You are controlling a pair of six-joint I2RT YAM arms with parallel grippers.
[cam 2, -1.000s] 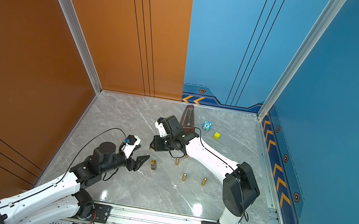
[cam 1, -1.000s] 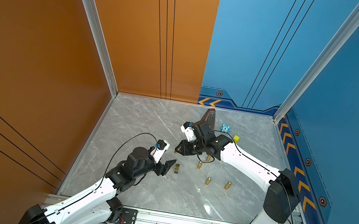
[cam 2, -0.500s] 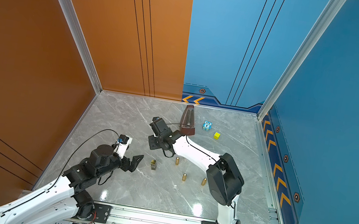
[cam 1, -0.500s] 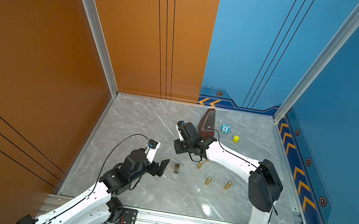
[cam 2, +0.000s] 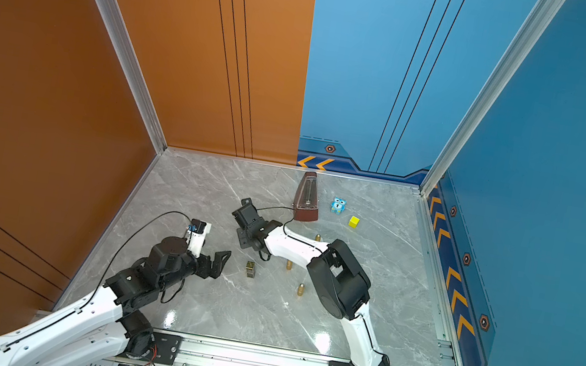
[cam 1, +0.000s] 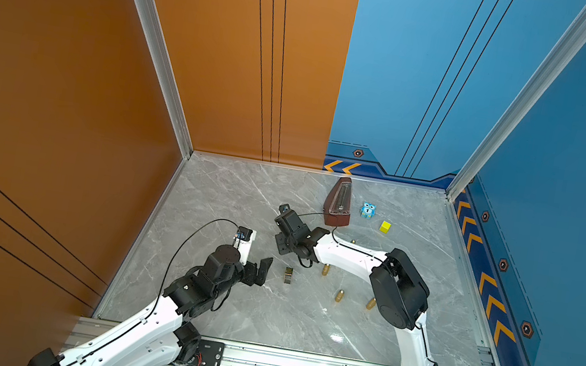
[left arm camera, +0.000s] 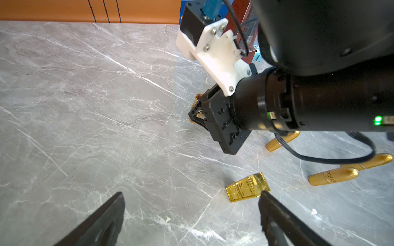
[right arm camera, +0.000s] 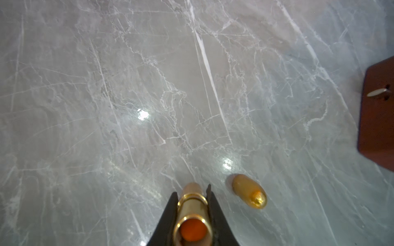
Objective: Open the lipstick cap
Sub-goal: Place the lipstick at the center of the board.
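Trouble from here would most likely come from the bare orange stick. The right gripper [right arm camera: 191, 189] is clamped on the round gold lipstick [right arm camera: 193, 215], low over the marble table [right arm camera: 128, 85]. The open end faces back toward the wrist, so any slide of that slick tube through the jaws could press the colour into the gripper body and smear it. The far end pokes past the fingertips toward the table; a dip could knock it and lever the tube loose. A spare gold lipstick [right arm camera: 249, 190] lies just beside it and could be nudged into rolling.

The left gripper [left arm camera: 191, 213] hangs empty with its jaws spread wide. Its fingertips are well above the square gold cap [left arm camera: 247, 188], which lies flat on the table, apart from the tube. I take that to be this lipstick's cap, so the job does not look done yet. A careless dip could flick it away. The right arm's drooping cable [left arm camera: 315, 159] hangs over other gold lipsticks [left arm camera: 332, 176] and might drag them.
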